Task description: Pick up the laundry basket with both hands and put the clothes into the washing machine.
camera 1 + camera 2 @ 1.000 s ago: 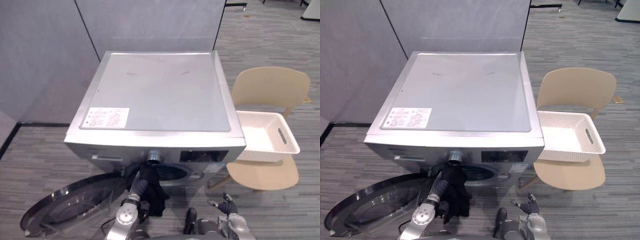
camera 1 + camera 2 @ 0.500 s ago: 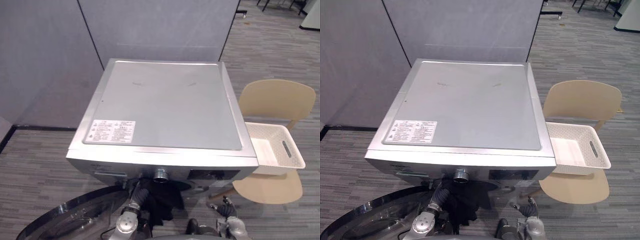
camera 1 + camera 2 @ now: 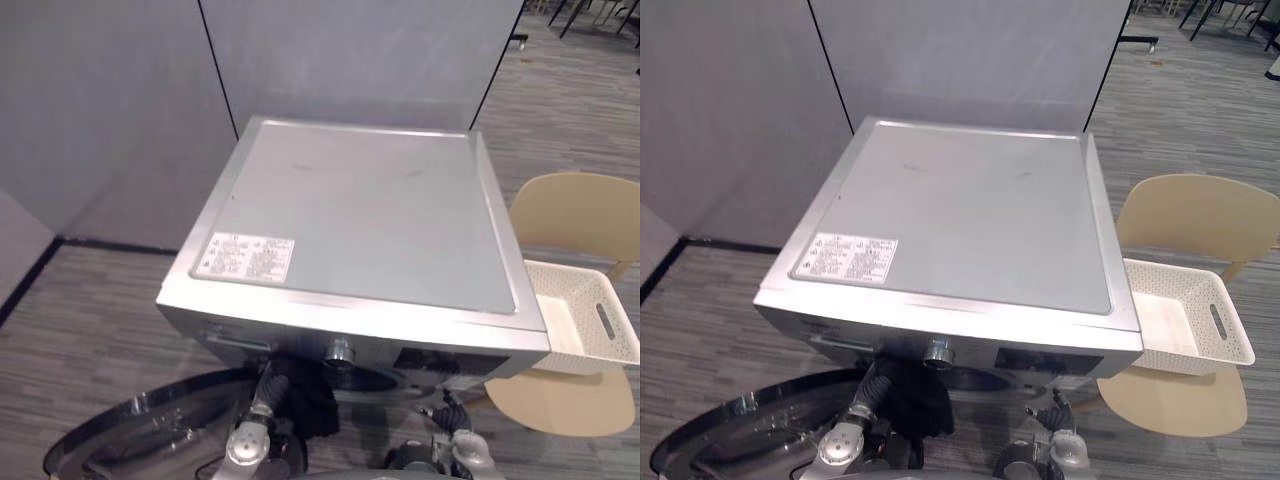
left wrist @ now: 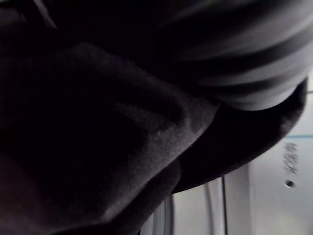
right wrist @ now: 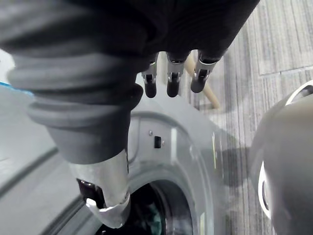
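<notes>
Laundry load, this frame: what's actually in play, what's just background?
In play: washing machine; its open door; dark garment at the drum opening; left hand at the garment; right hand, open and empty; white laundry basket.
Background: beige chair under the basket; grey partition; carpet.
</notes>
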You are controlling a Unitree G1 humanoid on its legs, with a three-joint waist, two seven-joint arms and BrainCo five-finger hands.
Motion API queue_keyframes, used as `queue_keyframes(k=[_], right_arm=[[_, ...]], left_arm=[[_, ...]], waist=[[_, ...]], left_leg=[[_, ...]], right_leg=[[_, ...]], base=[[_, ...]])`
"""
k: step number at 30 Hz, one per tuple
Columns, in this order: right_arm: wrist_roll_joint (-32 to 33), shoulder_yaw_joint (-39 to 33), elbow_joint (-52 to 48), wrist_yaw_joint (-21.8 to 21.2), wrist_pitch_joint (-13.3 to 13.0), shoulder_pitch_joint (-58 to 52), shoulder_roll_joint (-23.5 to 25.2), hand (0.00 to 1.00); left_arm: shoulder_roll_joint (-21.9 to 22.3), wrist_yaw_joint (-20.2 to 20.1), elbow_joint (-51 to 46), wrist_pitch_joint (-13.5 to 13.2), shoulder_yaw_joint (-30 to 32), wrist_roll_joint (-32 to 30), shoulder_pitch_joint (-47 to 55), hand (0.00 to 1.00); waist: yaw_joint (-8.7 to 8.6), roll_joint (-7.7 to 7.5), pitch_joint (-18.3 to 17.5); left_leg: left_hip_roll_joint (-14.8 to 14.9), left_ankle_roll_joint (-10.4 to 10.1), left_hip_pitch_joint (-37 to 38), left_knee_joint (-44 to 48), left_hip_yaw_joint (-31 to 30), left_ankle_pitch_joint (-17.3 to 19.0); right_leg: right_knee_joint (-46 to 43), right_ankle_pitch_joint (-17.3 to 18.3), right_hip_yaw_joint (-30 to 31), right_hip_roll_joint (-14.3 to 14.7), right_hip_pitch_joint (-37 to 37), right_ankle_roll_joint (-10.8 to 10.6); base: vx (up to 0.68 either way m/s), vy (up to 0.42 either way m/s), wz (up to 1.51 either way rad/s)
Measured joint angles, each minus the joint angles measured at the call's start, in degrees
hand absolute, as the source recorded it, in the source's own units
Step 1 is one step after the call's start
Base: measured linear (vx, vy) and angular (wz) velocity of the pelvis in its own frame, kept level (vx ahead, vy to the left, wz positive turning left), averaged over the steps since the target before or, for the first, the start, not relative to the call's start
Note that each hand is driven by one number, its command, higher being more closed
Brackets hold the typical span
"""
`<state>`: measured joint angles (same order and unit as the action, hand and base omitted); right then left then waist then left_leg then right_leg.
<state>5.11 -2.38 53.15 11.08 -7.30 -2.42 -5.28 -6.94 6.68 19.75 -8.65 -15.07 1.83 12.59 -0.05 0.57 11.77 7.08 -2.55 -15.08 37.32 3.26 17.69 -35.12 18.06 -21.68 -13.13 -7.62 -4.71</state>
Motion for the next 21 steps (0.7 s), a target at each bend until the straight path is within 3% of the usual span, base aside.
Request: queue_keyframes(k=[2, 8, 10, 14, 17, 21], right_arm=[[0.0, 0.2, 0.0, 0.0, 0.0, 1.6, -0.3, 0.00], [0.1, 1.6, -0.7, 0.6, 0.0, 6.2, -1.8, 0.00], [0.6, 1.7, -2.3, 1.4, 0.2, 8.3, -2.2, 0.00], [1.4, 3.5, -24.3, 3.5, 2.8, 5.6, -0.9, 0.00], [1.2, 4.4, -40.8, 3.5, 2.6, -0.3, 1.6, 0.00], [1.0, 4.1, -50.9, 3.9, 2.2, -4.5, 5.0, 0.00]], left_arm=[[-0.1, 1.1, -0.5, 0.0, 0.9, 0.4, -2.9, 1.00], [0.0, 3.8, -3.5, -0.8, 2.3, 1.5, -9.0, 1.00], [0.0, 4.9, -5.4, -3.4, 2.5, 2.4, -9.8, 1.00], [0.3, 6.8, -8.2, -3.7, 4.3, 3.4, -11.9, 1.00], [1.8, 8.7, -13.0, -2.8, 4.5, 5.3, -14.2, 1.00], [4.9, 10.2, -18.3, -2.8, 3.7, 6.6, -16.9, 1.00]], waist=[[0.21, -0.53, 2.1], [0.74, -0.90, 6.6], [1.02, -0.81, 7.7], [1.01, -1.44, 8.7], [0.82, -2.24, 9.3], [0.63, -2.81, 9.4]], left_leg=[[0.9, 0.1, -5.4, 7.9, -0.4, 3.7], [3.0, 0.6, -18.3, 23.4, -0.8, 9.4], [3.8, 1.0, -23.7, 27.9, -1.2, 10.3], [6.1, 1.3, -36.2, 36.3, -1.6, 11.5], [8.2, 1.1, -43.6, 40.7, -1.7, 12.2], [8.4, 1.1, -50.5, 44.2, -2.4, 12.2]], right_leg=[[-8.5, 4.4, 1.2, -1.3, -4.9, 0.2], [-24.5, 9.8, 4.5, -3.1, -18.7, 1.8], [-28.9, 10.8, 5.3, -3.3, -24.0, 2.2], [-37.4, 11.9, 7.4, -3.3, -37.2, 3.1], [-41.4, 12.2, 7.8, -3.1, -44.9, 3.7], [-45.5, 12.7, 8.1, -4.1, -51.9, 4.5]], base=[[-0.14, -0.030, 0.03], [-0.15, 0.007, -0.14], [-0.14, 0.011, -0.15], [-0.13, -0.009, -0.21], [-0.10, -0.007, -0.36], [-0.07, -0.036, -0.05]])
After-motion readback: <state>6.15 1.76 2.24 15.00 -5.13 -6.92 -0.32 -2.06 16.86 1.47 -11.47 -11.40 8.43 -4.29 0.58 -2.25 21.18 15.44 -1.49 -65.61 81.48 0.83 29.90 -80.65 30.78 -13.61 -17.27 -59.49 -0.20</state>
